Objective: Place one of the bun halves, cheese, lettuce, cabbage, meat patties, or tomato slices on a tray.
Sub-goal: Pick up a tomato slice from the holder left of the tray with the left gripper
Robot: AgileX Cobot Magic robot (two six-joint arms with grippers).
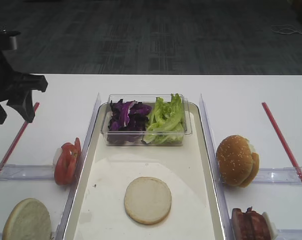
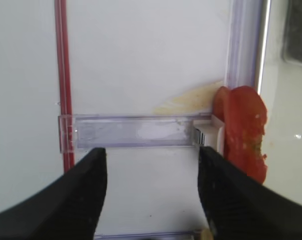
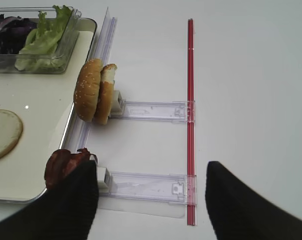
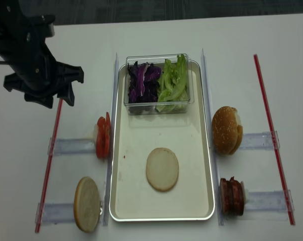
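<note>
From the high view, one pale bun half [image 1: 147, 200] lies cut face up on the tray [image 1: 195, 200], near the clear box holding cabbage [image 1: 126, 116] and lettuce [image 1: 165, 120].

The right wrist view shows the right claw [image 3: 149, 202] spread apart and empty over the desk [image 3: 251, 90], beside what seem to be meat patties [image 3: 63, 164].

In the left wrist view, the left claw [image 2: 152, 187] gapes wide, empty, next to the tomato slices [image 2: 243, 131].

A bun half [image 1: 147, 200] lay on the tray [image 1: 191, 160] near its front edge; the box [image 1: 145, 120] sat at its back edge.
</note>
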